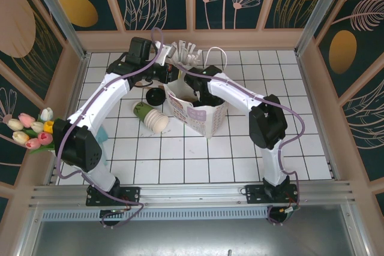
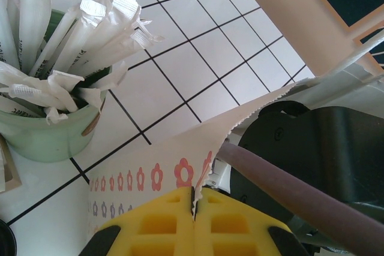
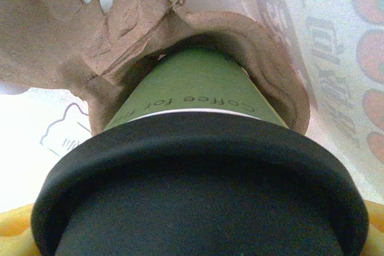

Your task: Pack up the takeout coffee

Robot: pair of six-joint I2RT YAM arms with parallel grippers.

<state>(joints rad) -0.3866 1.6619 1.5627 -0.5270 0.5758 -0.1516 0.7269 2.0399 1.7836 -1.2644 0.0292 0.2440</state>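
Note:
The takeout coffee (image 3: 198, 85), a dark-green paper cup with a black lid (image 3: 198, 178), sits in a hole of a brown pulp cup carrier (image 3: 120, 22) inside the flower-printed paper bag (image 1: 201, 115). My right gripper (image 3: 198, 235) reaches down into the bag. Its yellow fingertips (image 3: 12, 226) press against the lid's sides, shut on the cup. My left gripper (image 2: 195, 199) is shut on the bag's serrated top edge (image 2: 240, 118), at the bag's back left corner (image 1: 172, 76). The bag wall hides the cup in the top view.
A pale-green holder of white wrapped straws (image 2: 54, 130) stands just behind the bag (image 1: 183, 52). Stacked cream paper cups (image 1: 155, 118) lie on their side left of the bag, beside a black lid (image 1: 156, 95). Tulips (image 1: 30, 129) rest at the left wall.

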